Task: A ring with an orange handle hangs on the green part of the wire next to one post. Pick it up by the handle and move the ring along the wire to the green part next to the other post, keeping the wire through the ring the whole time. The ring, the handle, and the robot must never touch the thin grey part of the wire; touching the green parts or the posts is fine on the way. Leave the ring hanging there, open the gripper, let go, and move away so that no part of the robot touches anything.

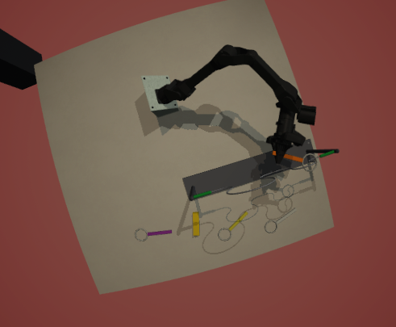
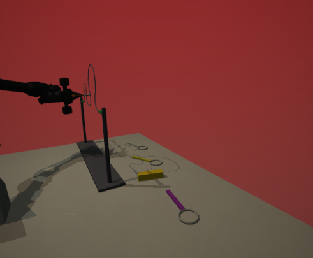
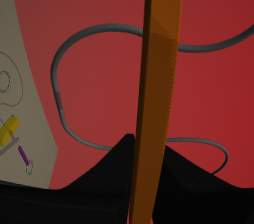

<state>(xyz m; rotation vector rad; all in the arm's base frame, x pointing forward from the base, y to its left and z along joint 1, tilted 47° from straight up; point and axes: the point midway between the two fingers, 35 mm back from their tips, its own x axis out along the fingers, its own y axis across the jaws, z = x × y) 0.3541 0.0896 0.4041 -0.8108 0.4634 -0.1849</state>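
Note:
My gripper (image 1: 278, 157) (image 2: 80, 95) (image 3: 137, 141) is shut on the orange handle (image 1: 294, 157) (image 3: 159, 75), which stretches away past the fingertips. The ring (image 1: 316, 164) is at the handle's far end, around the wire as far as the top view shows, near the far green part (image 1: 327, 153) (image 2: 82, 101). It looks nearly edge-on in the exterior view and is outside the wrist view. The curving grey wire (image 1: 251, 190) (image 2: 95, 85) (image 3: 112, 27) runs to the other green part (image 1: 202, 194) (image 2: 100, 111). Whether ring and wire touch, I cannot tell.
A near post (image 2: 106, 142) and a far post (image 2: 83, 123) rise from the dark base (image 1: 222, 180) (image 2: 95, 171). A yellow block (image 1: 196, 224) (image 2: 150, 175) and loose rings with purple (image 1: 159, 232) (image 2: 175, 200), yellow (image 1: 239, 220) and pale (image 1: 286, 217) handles lie beyond the base.

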